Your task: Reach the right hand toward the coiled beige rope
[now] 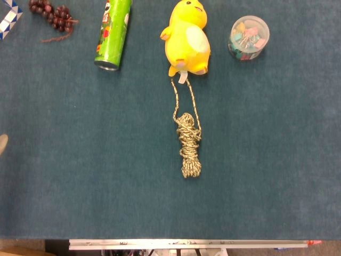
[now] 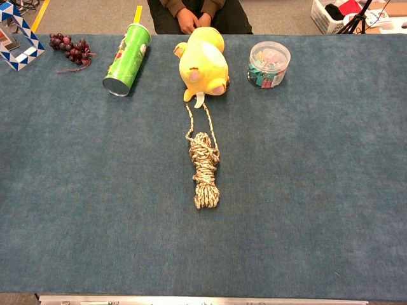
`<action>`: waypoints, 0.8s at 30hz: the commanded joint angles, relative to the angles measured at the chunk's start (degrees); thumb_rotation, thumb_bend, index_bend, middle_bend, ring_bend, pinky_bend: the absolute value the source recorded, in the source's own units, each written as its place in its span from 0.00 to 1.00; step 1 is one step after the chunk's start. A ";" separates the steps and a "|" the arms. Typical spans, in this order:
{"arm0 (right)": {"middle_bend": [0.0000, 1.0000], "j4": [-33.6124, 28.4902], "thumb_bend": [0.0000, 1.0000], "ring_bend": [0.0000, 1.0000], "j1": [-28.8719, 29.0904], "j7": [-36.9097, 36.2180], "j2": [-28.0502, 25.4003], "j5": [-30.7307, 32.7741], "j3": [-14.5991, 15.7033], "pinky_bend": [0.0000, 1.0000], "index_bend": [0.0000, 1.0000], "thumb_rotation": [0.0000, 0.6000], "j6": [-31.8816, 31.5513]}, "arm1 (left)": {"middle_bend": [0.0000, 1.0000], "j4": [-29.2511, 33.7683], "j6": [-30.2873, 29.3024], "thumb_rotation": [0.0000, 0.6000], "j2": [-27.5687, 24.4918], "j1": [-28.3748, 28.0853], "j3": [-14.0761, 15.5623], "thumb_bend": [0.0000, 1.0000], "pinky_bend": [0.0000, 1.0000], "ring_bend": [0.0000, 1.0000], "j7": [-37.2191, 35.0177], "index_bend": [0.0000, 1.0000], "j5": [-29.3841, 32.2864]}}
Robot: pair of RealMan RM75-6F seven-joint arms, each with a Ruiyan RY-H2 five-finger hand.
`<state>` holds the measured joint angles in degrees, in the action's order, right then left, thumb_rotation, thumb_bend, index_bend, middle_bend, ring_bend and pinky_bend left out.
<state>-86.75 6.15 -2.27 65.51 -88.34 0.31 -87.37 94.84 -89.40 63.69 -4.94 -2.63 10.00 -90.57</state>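
Note:
The coiled beige rope (image 1: 188, 145) lies lengthwise in the middle of the blue table cloth, also seen in the chest view as the rope (image 2: 205, 169). A loose loop of it runs up to the yellow plush toy (image 1: 187, 38). Neither view shows the right hand or the left hand. Nothing touches the rope.
Along the far side lie a green can on its side (image 1: 113, 33), the yellow plush toy (image 2: 202, 63), a clear tub of clips (image 1: 248, 37) and dark grapes (image 1: 53, 16). A small pale shape (image 1: 2, 143) pokes in at the left edge; I cannot identify it. A person sits behind the table (image 2: 197, 16).

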 commanded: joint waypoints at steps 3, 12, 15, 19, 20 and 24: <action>0.25 0.34 0.82 0.22 -0.21 -0.50 0.10 -0.30 -0.08 0.44 0.07 1.00 0.23 | 0.00 0.08 0.06 1.00 0.01 -0.02 0.08 0.23 0.00 0.00 0.24 0.00 -0.09; 0.25 1.01 0.82 0.22 -0.39 -3.26 0.23 -1.86 -0.25 0.44 0.07 1.00 0.06 | 0.00 0.82 -0.39 1.00 -0.08 0.00 0.19 0.23 0.00 0.00 0.62 0.00 -0.82; 0.25 1.13 0.82 0.22 0.46 -4.98 0.89 -3.48 0.15 0.44 0.07 1.00 1.09 | 0.00 1.03 -0.42 1.00 -0.13 0.02 0.39 0.23 0.00 0.00 0.83 0.00 -1.18; 0.25 0.93 0.82 0.22 2.51 -8.90 2.38 -6.31 0.35 0.44 0.07 1.00 2.53 | 0.00 1.14 -0.64 1.00 -0.26 0.21 0.49 0.23 0.00 0.00 0.77 0.00 -1.20; 0.25 0.93 0.82 0.22 3.22 -10.15 2.82 -7.18 0.50 0.44 0.07 1.00 3.13 | 0.00 1.16 -0.62 1.00 -0.27 0.23 0.47 0.23 0.00 0.00 0.79 0.00 -1.12; 0.25 0.85 0.82 0.22 5.56 -14.01 4.03 -9.47 0.97 0.44 0.07 1.00 5.33 | 0.00 1.25 -0.67 1.00 -0.22 0.27 0.50 0.23 0.00 0.00 0.87 0.00 -1.14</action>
<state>-85.87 10.57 -14.93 68.75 -96.65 0.99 -83.09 96.06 -90.06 63.47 -4.67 -2.14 10.87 -91.68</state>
